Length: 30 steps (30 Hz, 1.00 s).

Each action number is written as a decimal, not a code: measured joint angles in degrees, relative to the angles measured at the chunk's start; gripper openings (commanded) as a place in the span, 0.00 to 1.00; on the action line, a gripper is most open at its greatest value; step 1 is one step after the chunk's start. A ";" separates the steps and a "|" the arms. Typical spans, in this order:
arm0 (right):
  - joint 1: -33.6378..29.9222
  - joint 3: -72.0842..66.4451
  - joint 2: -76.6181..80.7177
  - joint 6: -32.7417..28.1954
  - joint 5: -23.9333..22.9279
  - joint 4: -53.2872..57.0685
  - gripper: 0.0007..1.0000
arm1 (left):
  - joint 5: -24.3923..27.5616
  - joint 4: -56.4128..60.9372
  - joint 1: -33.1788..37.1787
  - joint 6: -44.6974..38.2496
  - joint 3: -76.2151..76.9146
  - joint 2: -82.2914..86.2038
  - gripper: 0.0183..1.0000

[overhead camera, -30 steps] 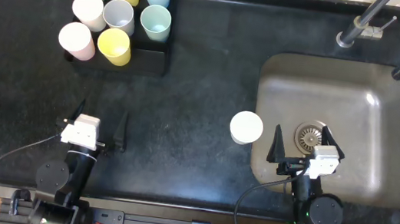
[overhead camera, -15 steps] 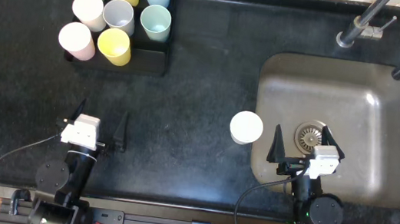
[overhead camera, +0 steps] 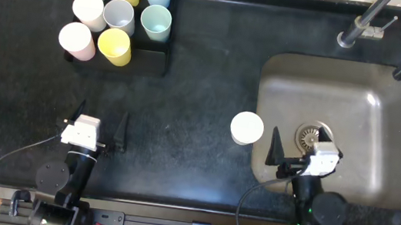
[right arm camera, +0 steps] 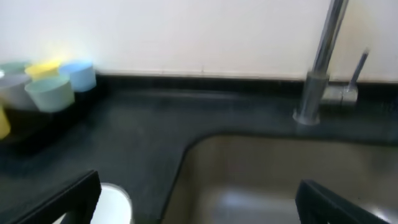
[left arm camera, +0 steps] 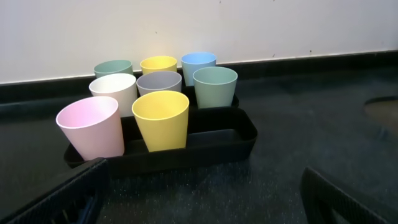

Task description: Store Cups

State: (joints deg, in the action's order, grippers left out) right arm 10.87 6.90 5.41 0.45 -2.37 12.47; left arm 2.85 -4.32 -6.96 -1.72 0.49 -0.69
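Observation:
A black tray (overhead camera: pixel 153 63) at the back left holds several upright cups in pink, yellow, white, grey, green and blue; from the left wrist they stand ahead, a pink cup (left arm camera: pixel 91 127) and a yellow cup (left arm camera: pixel 162 119) nearest. One tray slot at the front right is empty (left arm camera: pixel 221 135). A white cup (overhead camera: pixel 246 128) stands alone on the counter by the sink's left edge, just left of my right gripper (overhead camera: pixel 297 147); its rim shows in the right wrist view (right arm camera: pixel 112 202). My right gripper is open over the sink's near-left part. My left gripper (overhead camera: pixel 99 124) is open, well in front of the tray.
The steel sink (overhead camera: pixel 386 114) fills the right side, with a drain (overhead camera: pixel 311 134) and a faucet (overhead camera: pixel 364 21) behind it. Dark counter (overhead camera: pixel 194 104) lies between tray and sink.
My right gripper has shifted slightly left and turned toward the white cup. The left arm and the cups have stayed put.

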 measured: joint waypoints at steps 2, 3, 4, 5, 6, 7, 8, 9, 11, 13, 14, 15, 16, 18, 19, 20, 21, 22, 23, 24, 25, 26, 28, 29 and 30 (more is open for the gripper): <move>0.00 6.97 4.52 0.13 0.48 5.14 1.00 | 0.00 0.02 0.00 0.00 0.00 0.00 1.00; 0.00 11.72 7.17 0.31 0.90 8.00 1.00 | 0.00 -0.02 0.00 0.00 0.00 0.00 1.00; 0.00 16.83 9.88 0.37 1.14 11.10 1.00 | 0.00 0.00 0.00 -0.02 0.00 0.00 1.00; 0.00 22.29 12.57 0.46 1.68 15.02 1.00 | 0.00 0.00 0.00 -0.02 0.00 0.00 1.00; 0.00 27.47 15.15 0.57 2.25 20.06 1.00 | 0.00 0.00 0.00 -0.02 0.00 0.00 1.00; 0.00 32.52 17.94 0.66 2.89 24.48 1.00 | 0.02 -0.02 0.00 -0.02 0.00 0.00 1.00; 0.00 38.23 21.53 0.68 3.72 29.99 1.00 | 0.00 0.00 0.00 -0.02 0.00 0.02 1.00; 0.00 41.72 23.74 0.79 4.26 33.64 1.00 | 0.02 0.00 0.00 -0.02 0.00 0.00 1.00; 0.02 51.21 31.10 0.85 5.88 43.60 1.00 | 0.02 -0.02 0.00 -0.02 0.00 0.02 1.00; 0.02 58.38 38.23 0.96 7.85 52.81 1.00 | 0.02 0.00 0.00 -0.02 0.02 0.02 1.00; 0.02 60.39 40.83 0.94 8.68 54.73 1.00 | 0.04 0.00 0.00 -0.02 0.00 0.04 1.00; 0.02 62.42 43.58 0.98 9.73 57.27 1.00 | 0.04 0.00 0.00 -0.02 0.00 0.04 1.00; 0.02 64.17 47.19 1.01 10.99 59.78 1.00 | 0.04 0.00 0.00 -0.02 0.00 0.04 1.00; 0.02 66.10 52.54 1.05 13.05 63.58 1.00 | 0.04 0.00 0.00 -0.02 0.00 0.04 1.00; 0.02 66.51 56.26 1.05 14.19 65.24 1.00 | 0.04 0.00 0.00 -0.02 0.00 0.04 1.00; 0.02 66.60 60.67 1.03 15.13 67.43 1.00 | 0.02 0.00 0.00 -0.02 0.00 0.04 1.00; 0.02 66.62 62.69 1.05 15.39 68.15 1.00 | 0.04 0.00 0.00 -0.02 0.00 0.04 1.00; 0.02 66.66 64.63 1.03 15.58 68.70 1.00 | 0.02 0.00 0.00 -0.02 0.00 0.04 1.00; 0.02 66.66 66.49 1.07 15.63 69.13 1.00 | 0.04 0.00 0.00 -0.02 0.00 0.04 1.00; 0.02 66.66 68.37 1.05 15.47 69.46 1.00 | 0.04 0.00 0.00 -0.02 0.02 0.04 1.00; 0.02 66.66 70.31 1.05 15.28 69.68 1.00 | 0.04 0.00 0.00 -0.02 0.00 0.04 1.00; 0.02 66.66 72.13 1.07 15.02 69.64 1.00 | 0.04 0.00 0.00 -0.02 0.00 0.04 1.00; 0.02 66.66 74.88 1.07 14.75 69.46 1.00 | 0.04 0.00 0.00 -0.02 0.00 0.04 1.00; 0.04 66.66 76.02 1.07 14.69 69.22 1.00 | 0.04 0.00 0.00 -0.02 0.00 0.04 1.00; 0.02 66.66 77.33 1.07 14.40 68.76 1.00 | 0.04 0.00 0.00 -0.02 0.00 0.04 1.00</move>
State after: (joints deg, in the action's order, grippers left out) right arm 10.90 73.56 82.74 1.52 12.03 81.23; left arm 2.90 -4.32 -6.96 -1.74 0.49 -0.64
